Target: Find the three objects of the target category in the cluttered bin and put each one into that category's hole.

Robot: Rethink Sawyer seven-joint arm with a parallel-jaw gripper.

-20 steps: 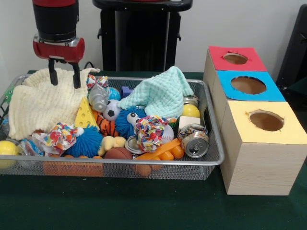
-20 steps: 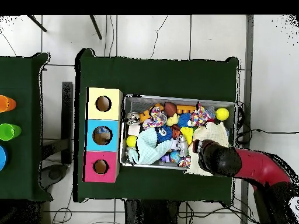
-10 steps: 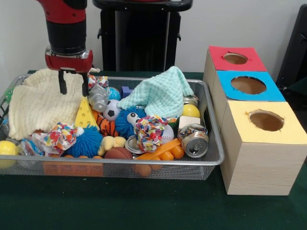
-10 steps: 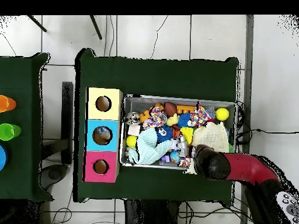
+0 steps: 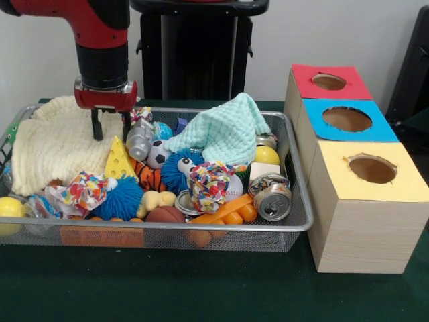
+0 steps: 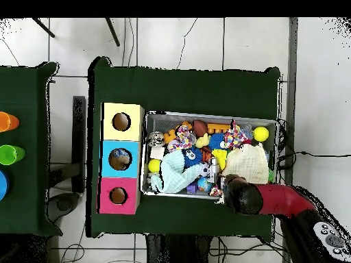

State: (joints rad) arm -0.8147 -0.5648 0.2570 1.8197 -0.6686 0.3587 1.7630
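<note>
Pincer shifts toward the bin's middle, lower over the clutter

Since a second ago the arm has slid sideways across the cream cloth point(image 5: 57, 151), and the pincer point(image 5: 112, 125) now hangs with its two black fingers apart, one just beside the crushed silver can point(image 5: 139, 139), the other over the cloth's edge. Nothing is held. Below sits the yellow cheese wedge point(image 5: 118, 161). The wire bin point(image 5: 295, 201) stands on the green bench point(image 5: 201, 288), crowded with a mint cloth point(image 5: 224, 131), blue spiky balls, a soccer ball and another dented can point(image 5: 271, 196). Beside it stands the box with red point(image 5: 329, 82), blue point(image 5: 346, 119) and yellow point(image 5: 372, 169) holes.
</note>
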